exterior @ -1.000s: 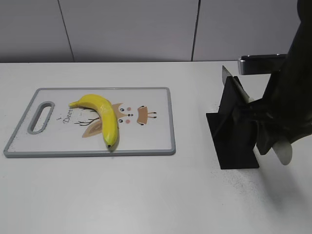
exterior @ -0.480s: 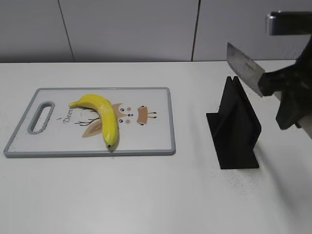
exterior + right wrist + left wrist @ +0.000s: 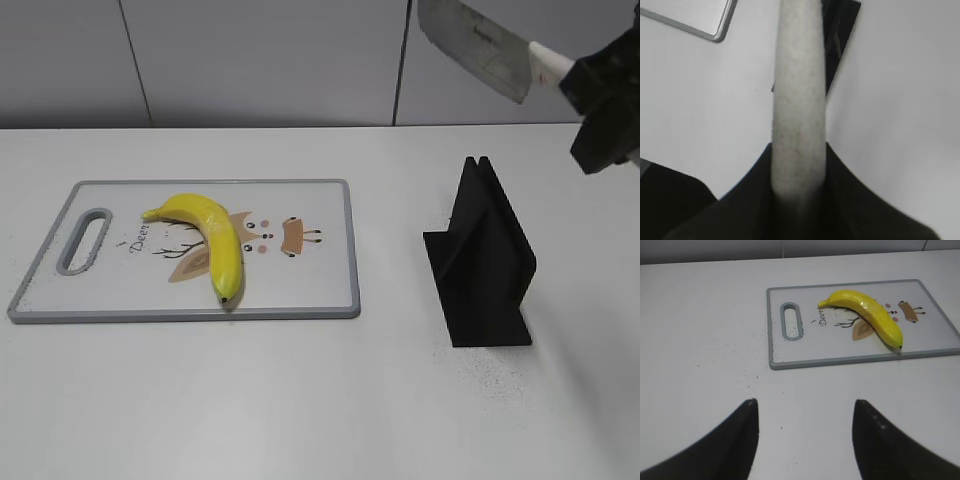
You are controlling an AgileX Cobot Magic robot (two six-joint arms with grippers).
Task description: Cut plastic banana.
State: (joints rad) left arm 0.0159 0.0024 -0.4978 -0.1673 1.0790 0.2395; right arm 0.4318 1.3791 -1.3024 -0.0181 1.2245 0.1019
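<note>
A yellow plastic banana [image 3: 205,240] lies on a white cutting board [image 3: 310,290] with a grey rim, at the left of the table; both show in the left wrist view, banana [image 3: 867,315] and board [image 3: 840,360]. My right gripper [image 3: 600,105] is shut on the white handle [image 3: 799,100] of a cleaver. The cleaver blade [image 3: 475,45] is held high at the upper right, above the black knife stand [image 3: 485,265]. My left gripper [image 3: 805,405] is open and empty over bare table, short of the board.
The black knife stand also shows behind the handle in the right wrist view [image 3: 840,35], with a corner of the board [image 3: 715,25]. A grey wall runs behind the table.
My right gripper has lifted the cleaver out of the black stand and raised it up, so the blade now sits high above the stand. The banana and board have not moved.
</note>
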